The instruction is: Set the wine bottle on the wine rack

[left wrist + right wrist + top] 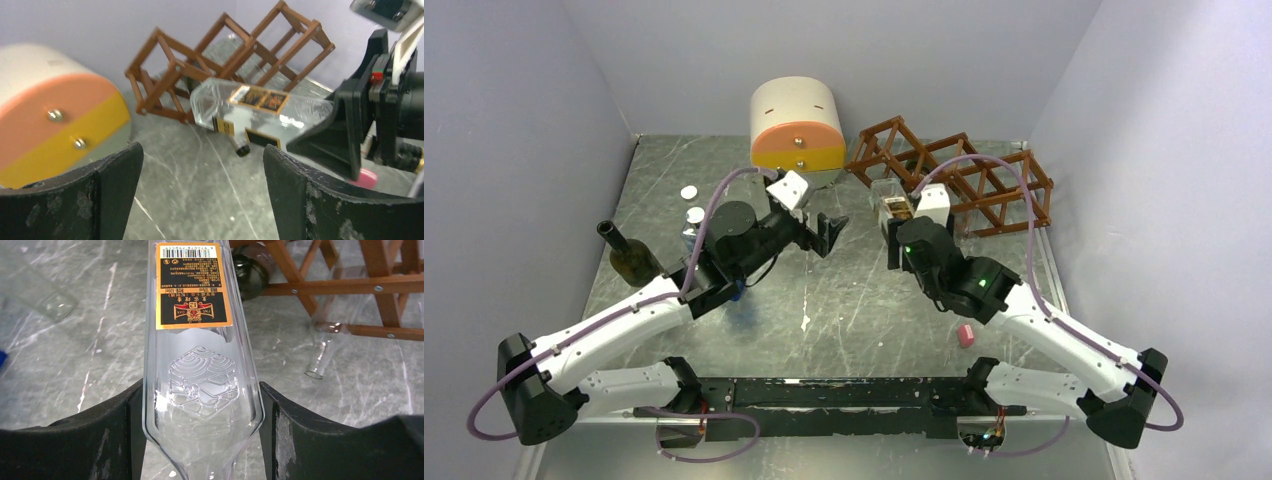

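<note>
My right gripper (200, 432) is shut on a clear glass wine bottle (200, 350) with an orange-and-gold label, gripping its shoulder below the neck. The bottle is held off the table in front of the reddish-brown lattice wine rack (964, 175), near the rack's left end (225, 50). It also shows in the top view (894, 210) and the left wrist view (260, 112). My left gripper (829, 232) is open and empty, left of the bottle and above bare table (202, 185).
A cream-and-orange drawer cabinet (796, 125) stands at the back centre. A dark green bottle (629, 260) stands at the left. Another clear bottle's neck (325, 357) and a dark bottle (252, 272) sit at the rack. A pink piece (966, 335) lies near my right arm.
</note>
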Robot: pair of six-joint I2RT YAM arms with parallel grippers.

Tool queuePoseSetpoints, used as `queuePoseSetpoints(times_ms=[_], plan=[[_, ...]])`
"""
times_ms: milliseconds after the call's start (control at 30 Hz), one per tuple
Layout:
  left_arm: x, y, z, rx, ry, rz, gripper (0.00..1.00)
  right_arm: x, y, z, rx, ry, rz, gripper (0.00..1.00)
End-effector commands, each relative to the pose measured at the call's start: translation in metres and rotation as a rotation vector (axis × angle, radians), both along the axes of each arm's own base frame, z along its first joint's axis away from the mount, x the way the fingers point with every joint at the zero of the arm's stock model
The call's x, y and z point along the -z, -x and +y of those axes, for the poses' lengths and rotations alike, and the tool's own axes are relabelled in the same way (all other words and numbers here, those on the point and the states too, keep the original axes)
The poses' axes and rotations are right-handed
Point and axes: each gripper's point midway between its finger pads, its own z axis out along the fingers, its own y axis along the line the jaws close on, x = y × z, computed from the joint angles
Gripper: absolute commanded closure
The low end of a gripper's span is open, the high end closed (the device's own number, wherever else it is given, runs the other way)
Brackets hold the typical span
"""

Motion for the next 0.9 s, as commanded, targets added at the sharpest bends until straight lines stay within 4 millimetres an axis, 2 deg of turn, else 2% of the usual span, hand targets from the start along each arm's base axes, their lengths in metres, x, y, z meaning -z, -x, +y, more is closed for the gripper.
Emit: queuePoseSetpoints(times_ms=[0, 67, 133, 300, 367, 467, 667, 867], plan=[[0.029, -0.002, 0.001, -0.069, 0.043, 0.293, 0.06, -0.043, -0.024, -0.016, 0.137, -0.195, -0.128, 1.00], [0.043, -0.004, 0.002, -0.095, 0.000, 0.330, 0.08, -0.038, -0.025, -0.030, 0.167, -0.211, -0.108, 1.00], [0.047, -0.007, 0.005, -0.118, 0.001, 0.327, 0.08, -0.035, -0.021, -0.041, 0.189, -0.221, -0.097, 1.00], [0.043, -0.001, 0.003, -0.066, 0.025, 0.284, 0.07, -0.031, -0.007, -0.061, 0.245, -0.226, -0.077, 1.00], [0.040, 0.003, -0.003, -0.020, 0.018, 0.268, 0.06, -0.018, -0.002, -0.071, 0.279, -0.203, -0.056, 1.00], [0.039, 0.009, -0.011, 0.039, -0.001, 0.261, 0.07, -0.011, 0.000, -0.077, 0.312, -0.193, -0.046, 1.00], [0.041, 0.012, -0.014, 0.063, -0.006, 0.267, 0.08, 0.004, -0.008, -0.083, 0.372, -0.153, -0.018, 1.00], [0.038, 0.017, -0.014, 0.085, 0.017, 0.266, 0.08, 0.004, -0.028, -0.088, 0.389, -0.173, -0.035, 1.00]])
